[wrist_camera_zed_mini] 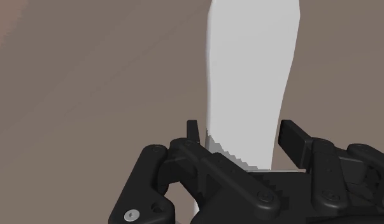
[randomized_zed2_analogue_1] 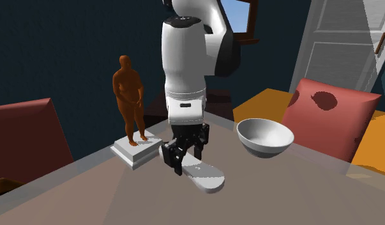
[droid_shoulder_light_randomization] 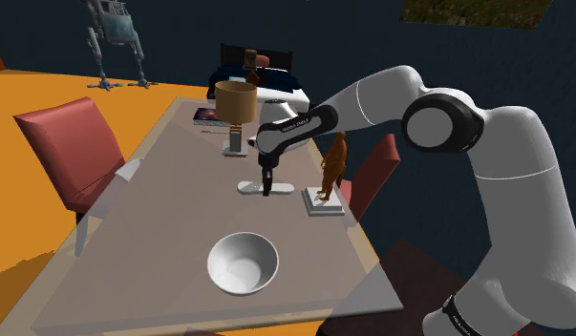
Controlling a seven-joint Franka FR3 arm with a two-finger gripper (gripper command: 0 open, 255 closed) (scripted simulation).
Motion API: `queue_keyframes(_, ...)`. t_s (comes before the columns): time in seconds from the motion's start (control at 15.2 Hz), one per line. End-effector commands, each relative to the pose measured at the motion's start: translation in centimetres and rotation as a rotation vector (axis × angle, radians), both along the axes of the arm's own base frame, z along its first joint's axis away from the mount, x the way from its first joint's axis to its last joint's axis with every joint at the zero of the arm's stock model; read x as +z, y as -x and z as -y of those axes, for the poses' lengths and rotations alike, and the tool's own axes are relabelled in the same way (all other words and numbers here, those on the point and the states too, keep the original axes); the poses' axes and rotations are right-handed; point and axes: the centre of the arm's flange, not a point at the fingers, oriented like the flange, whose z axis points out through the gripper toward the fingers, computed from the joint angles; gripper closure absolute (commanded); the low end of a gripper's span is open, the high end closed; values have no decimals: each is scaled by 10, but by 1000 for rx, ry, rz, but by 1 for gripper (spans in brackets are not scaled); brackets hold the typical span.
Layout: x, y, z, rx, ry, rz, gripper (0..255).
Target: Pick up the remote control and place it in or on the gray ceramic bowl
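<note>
I can read nothing for certain. Pale lettering (droid_shoulder_light_randomization: 297, 124) runs along the arm's dark wrist link (droid_shoulder_light_randomization: 312, 121), at ten o'clock from the brown statuette (droid_shoulder_light_randomization: 334, 167), too small to decipher.

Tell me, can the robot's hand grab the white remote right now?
Probably yes. The gripper is right down over the remote, jaws open on either side of it, and nothing sits between them and it.

On a grey-brown table (droid_shoulder_light_randomization: 161, 224), a white remote control (droid_shoulder_light_randomization: 249, 187) is laid near the middle, a pale bowl (droid_shoulder_light_randomization: 243, 262) toward the near end, a brown figurine (droid_shoulder_light_randomization: 333, 168) at one long edge, a lamp (droid_shoulder_light_randomization: 235, 107) and a book (droid_shoulder_light_randomization: 208, 116) toward the far end
</note>
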Motion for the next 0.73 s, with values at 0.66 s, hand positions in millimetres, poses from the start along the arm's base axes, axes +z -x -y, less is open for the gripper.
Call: queue_keyframes(0.66,63,1,0,0,0,0,255)
